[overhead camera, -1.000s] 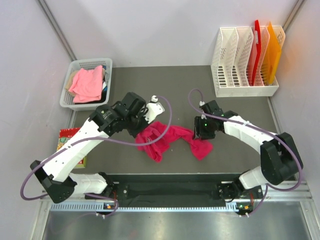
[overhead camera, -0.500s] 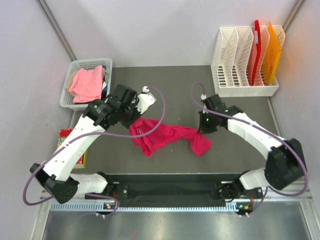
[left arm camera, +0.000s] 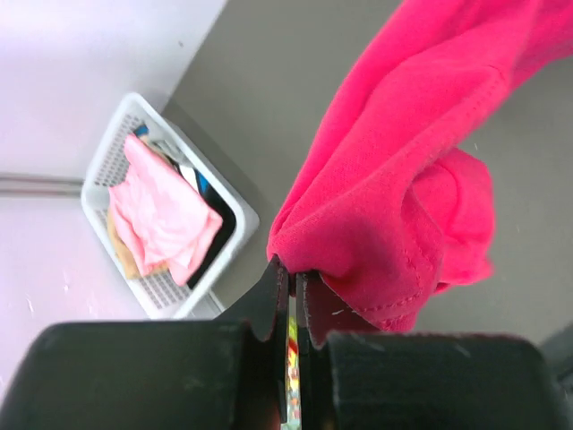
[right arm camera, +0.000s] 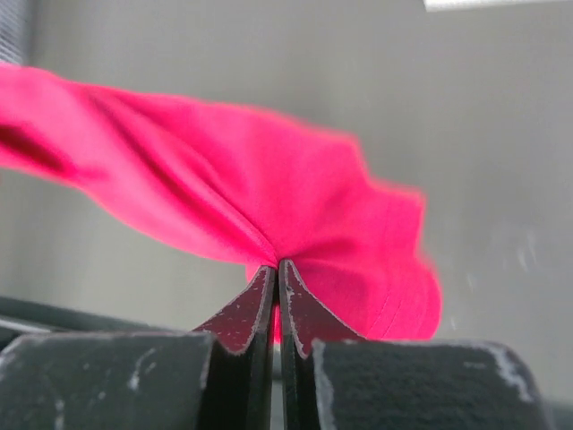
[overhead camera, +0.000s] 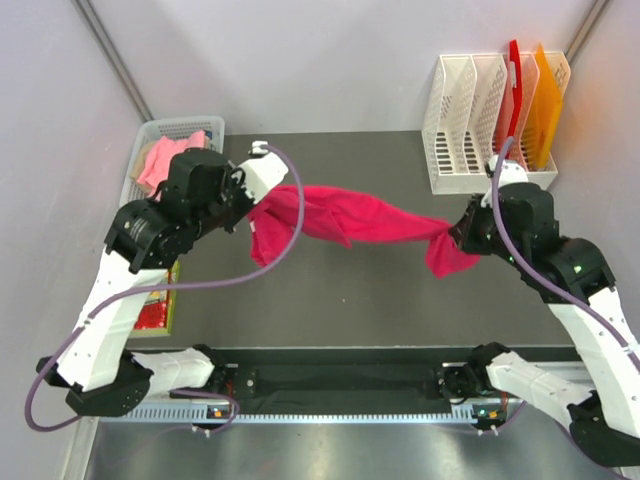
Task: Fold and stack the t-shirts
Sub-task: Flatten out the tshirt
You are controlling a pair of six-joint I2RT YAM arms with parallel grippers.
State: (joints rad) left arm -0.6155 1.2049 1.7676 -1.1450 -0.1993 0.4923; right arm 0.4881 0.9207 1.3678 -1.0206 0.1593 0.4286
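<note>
The magenta-pink t-shirt (overhead camera: 350,220) hangs stretched in the air between my two grippers, above the dark table (overhead camera: 340,290). My left gripper (overhead camera: 255,208) is shut on its left end, which shows bunched in the left wrist view (left arm camera: 403,188). My right gripper (overhead camera: 457,232) is shut on its right end, seen in the right wrist view (right arm camera: 224,179), with a flap drooping below. The paler salmon-pink t-shirt (overhead camera: 160,160) lies in the white basket (overhead camera: 205,125) at the back left, also in the left wrist view (left arm camera: 166,215).
A white file rack (overhead camera: 480,150) with red and orange boards stands at the back right. A colourful flat packet (overhead camera: 155,305) lies at the table's left edge under the left arm. Grey walls close in both sides.
Both grippers rose and moved apart, lifting the magenta t-shirt off the table and pulling it from a crumpled heap into a taut band.
</note>
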